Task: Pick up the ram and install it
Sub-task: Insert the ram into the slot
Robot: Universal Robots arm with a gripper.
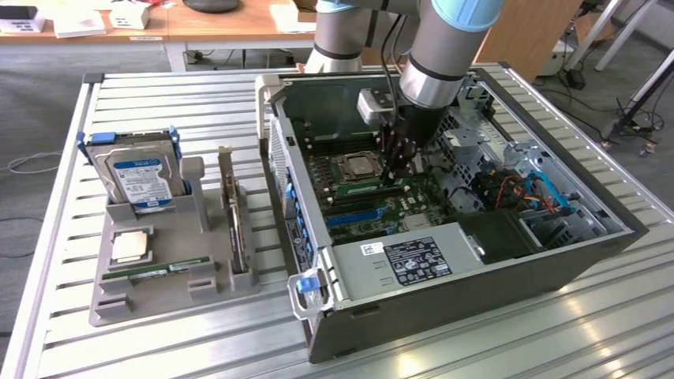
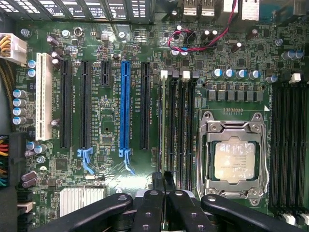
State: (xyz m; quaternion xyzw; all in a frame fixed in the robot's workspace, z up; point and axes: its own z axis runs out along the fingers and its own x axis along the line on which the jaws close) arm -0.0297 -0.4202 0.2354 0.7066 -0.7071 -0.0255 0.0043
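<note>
The ram (image 2: 162, 125) shows edge-on as a thin greenish strip. It stands in the memory slot nearest the long expansion slots, beside the processor socket (image 2: 235, 162). My gripper (image 2: 162, 182) is shut on the ram's near end, with one dark fingertip (image 2: 156, 181) on each side of it. In the exterior view my gripper (image 1: 398, 170) reaches straight down into the open computer case (image 1: 589, 237). It is just to the exterior view's right of the silver processor (image 1: 361, 167). The ram shows there as a green strip.
A grey holder (image 1: 126, 304) on the slatted table at the exterior view's left carries a labelled hard drive (image 1: 137, 178), a loose silver chip (image 1: 131, 246), a flat green stick (image 1: 158, 271) and an upright card (image 1: 229, 201). Inside the case are a power supply (image 1: 416, 257) and cables (image 1: 532, 193).
</note>
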